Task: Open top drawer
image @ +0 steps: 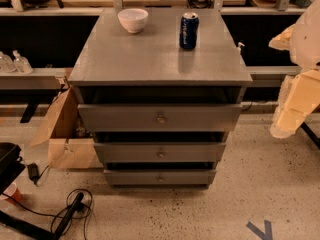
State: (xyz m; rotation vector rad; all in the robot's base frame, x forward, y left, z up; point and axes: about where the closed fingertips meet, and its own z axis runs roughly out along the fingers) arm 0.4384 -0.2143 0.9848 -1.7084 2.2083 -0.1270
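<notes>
The top drawer (160,117) is the widest grey front of the cabinet, just under the cabinet top, with a small brass knob (160,119) at its centre. A dark gap shows above it. Two narrower grey drawer fronts sit below it, the middle one (160,152) and the bottom one (160,177), each with a knob. My gripper (294,106) is the pale cream shape at the right edge, to the right of the cabinet at about the top drawer's height. It is apart from the drawer and touches nothing.
A white bowl (133,19) and a blue can (189,30) stand on the cabinet top (150,59). An open cardboard box (65,134) sits left of the cabinet. Black cables (70,214) lie on the floor at front left. Shelves run behind.
</notes>
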